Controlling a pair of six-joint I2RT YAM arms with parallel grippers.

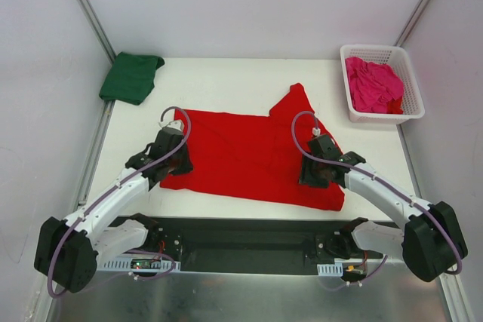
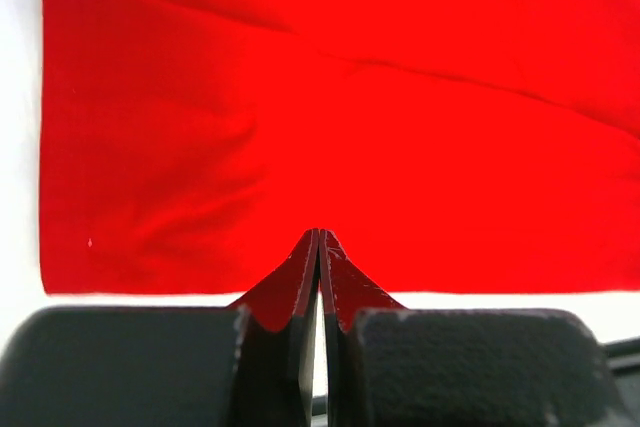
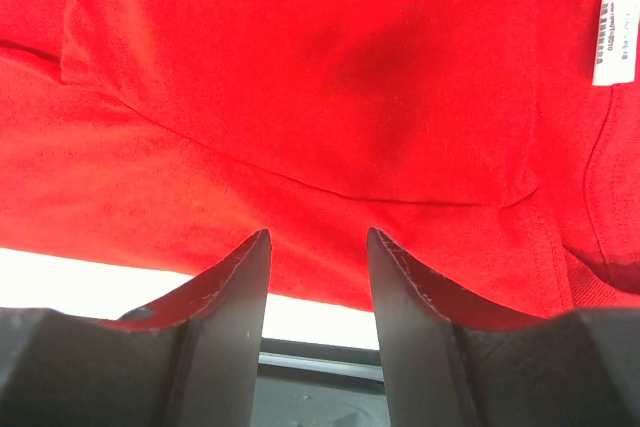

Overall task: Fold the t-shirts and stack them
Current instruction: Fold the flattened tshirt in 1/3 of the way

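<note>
Three t-shirts [image 1: 241,156], one white basket [image 1: 413,88].

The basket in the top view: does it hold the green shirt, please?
No, the basket holds the pink shirt; the green shirt lies far left on the table.

White table [image 1: 226,81], plain pale walls [image 1: 249,5], even light.

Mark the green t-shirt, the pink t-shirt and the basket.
green t-shirt [image 1: 132,77], top view, middle of the cloth.
pink t-shirt [image 1: 373,84], top view, middle of the heap.
basket [image 1: 385,117], top view, near rim.
</note>
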